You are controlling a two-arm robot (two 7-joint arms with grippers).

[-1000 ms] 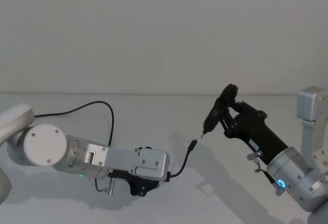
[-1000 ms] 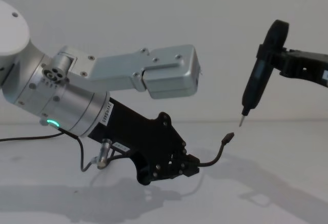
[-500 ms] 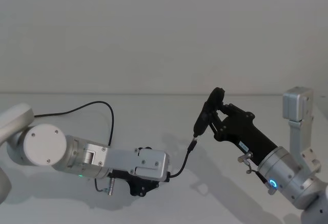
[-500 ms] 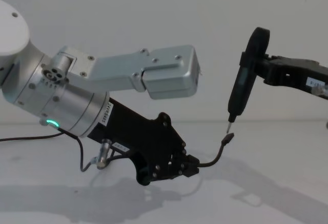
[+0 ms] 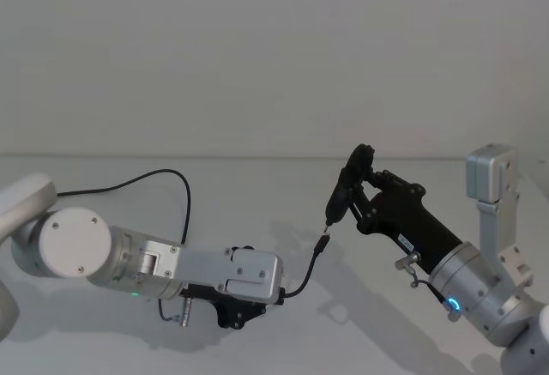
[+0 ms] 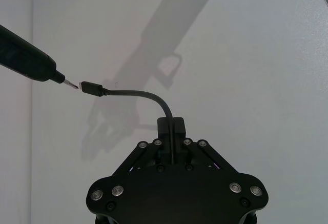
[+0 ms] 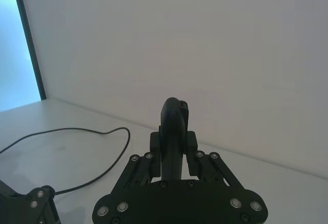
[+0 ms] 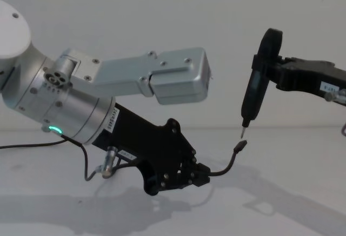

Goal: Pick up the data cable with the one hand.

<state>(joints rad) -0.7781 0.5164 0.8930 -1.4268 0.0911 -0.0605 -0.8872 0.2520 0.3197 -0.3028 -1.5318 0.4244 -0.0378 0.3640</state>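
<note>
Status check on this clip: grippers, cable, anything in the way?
Left gripper shut on data cable, low over table. Right gripper shut on pen-like tool, tip just above the cable's plug. Nothing in the way.

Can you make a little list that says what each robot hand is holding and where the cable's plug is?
left gripper: shut on one end of the thin black data cable
cable plug: small black rectangle, lifted off the white table, just under the tool tip
right gripper: shut on the black pen-like tool
tool tip: points down, close to the plug
</note>
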